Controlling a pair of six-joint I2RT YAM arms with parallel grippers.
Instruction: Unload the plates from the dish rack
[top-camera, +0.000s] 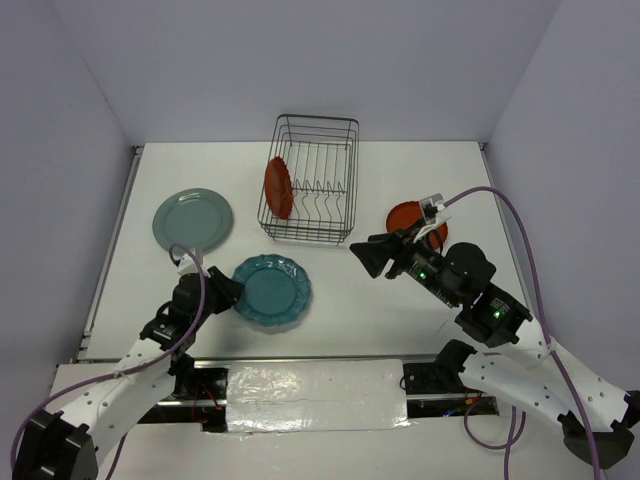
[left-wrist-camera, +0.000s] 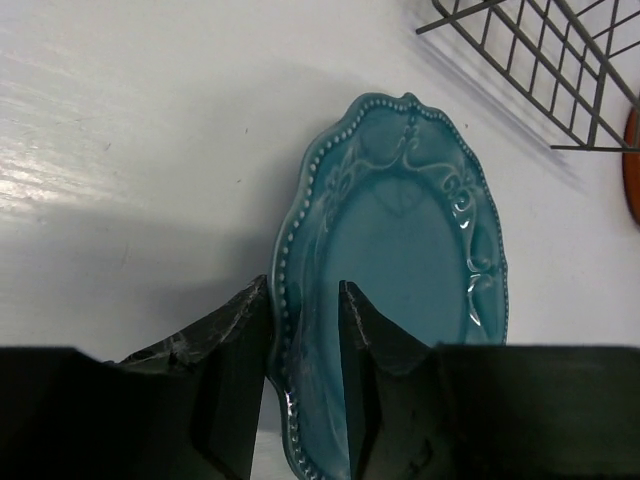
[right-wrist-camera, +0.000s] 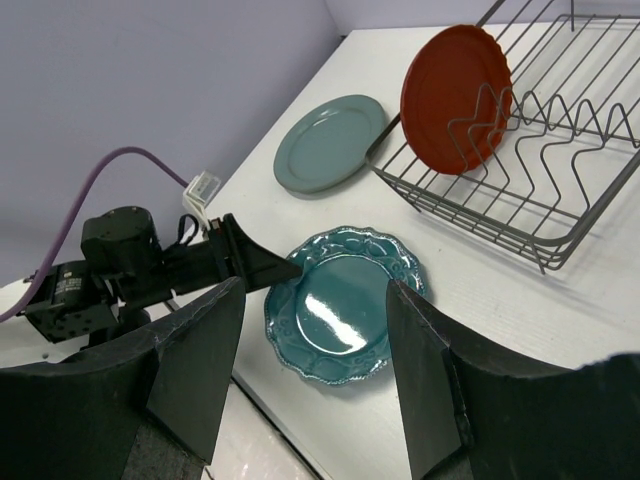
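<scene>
The teal-blue scalloped plate (top-camera: 275, 290) (left-wrist-camera: 400, 240) (right-wrist-camera: 345, 300) lies on the table in front of the dish rack (top-camera: 345, 190) (right-wrist-camera: 460, 212). My left gripper (top-camera: 232, 295) (left-wrist-camera: 305, 290) is opening around its near-left rim, one finger under the edge and one on top. One orange-red plate (top-camera: 278, 188) (right-wrist-camera: 450, 85) stands upright at the rack's left end. The pale grey-teal plate (top-camera: 193, 220) (right-wrist-camera: 328, 142) lies flat at the left. The second orange-red plate (top-camera: 405, 215) lies right of the rack, partly behind my right arm. My right gripper (top-camera: 362, 252) (right-wrist-camera: 315, 288) hangs open and holds nothing, to the right of the teal-blue plate.
Grey walls close the table on three sides. A raised lip runs along the table's left edge (top-camera: 112, 240). The left arm's purple cable (right-wrist-camera: 130, 160) loops above its wrist. A corner of the rack (left-wrist-camera: 540, 60) shows at the top right of the left wrist view.
</scene>
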